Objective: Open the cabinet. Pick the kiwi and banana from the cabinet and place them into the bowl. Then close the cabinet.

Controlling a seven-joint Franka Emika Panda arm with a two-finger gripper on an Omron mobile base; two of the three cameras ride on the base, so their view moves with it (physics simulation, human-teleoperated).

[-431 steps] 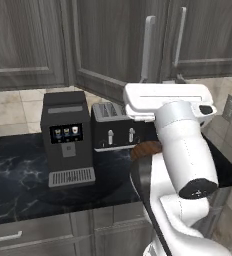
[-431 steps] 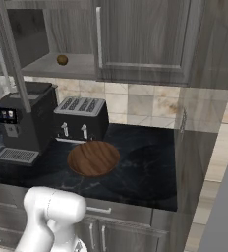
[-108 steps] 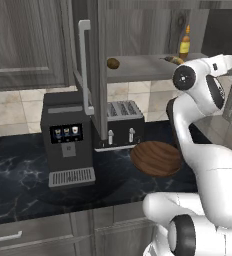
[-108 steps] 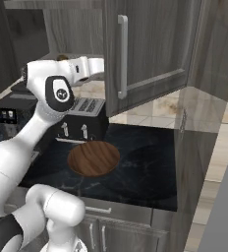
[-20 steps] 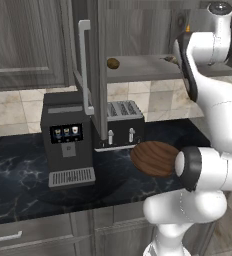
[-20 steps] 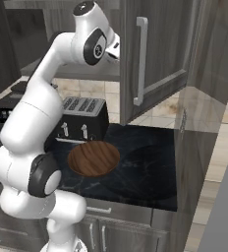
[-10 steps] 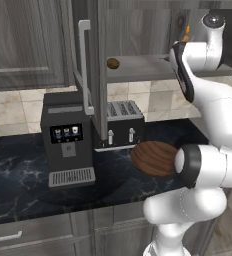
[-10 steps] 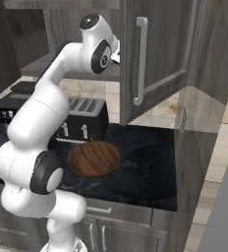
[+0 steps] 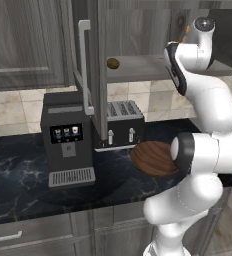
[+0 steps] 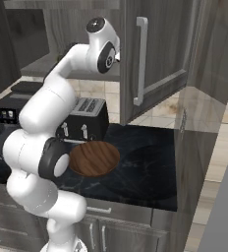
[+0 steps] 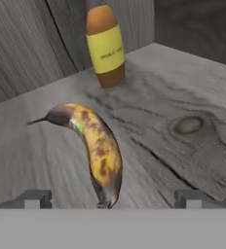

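Reaching up into the open cabinet (image 9: pixel 138 65), the gripper (image 11: pixel 112 197) has its jaws spread wide with nothing held, one dark fingertip at each side of the hand view, and the banana (image 11: pixel 93 146) lies on the grey shelf just ahead of it, its near end between the two tips and its stem end curving away to the left. Farther ahead, an amber bottle (image 11: pixel 105 46) with a yellow label stands upright near the back wall. Well off to the hand's left on the same shelf sits the kiwi (image 9: pixel 113 63), while the bowl (image 10: pixel 94 158) rests on the dark counter (image 10: pixel 150 172) far below the hand, in front of the toaster (image 10: pixel 86 119)
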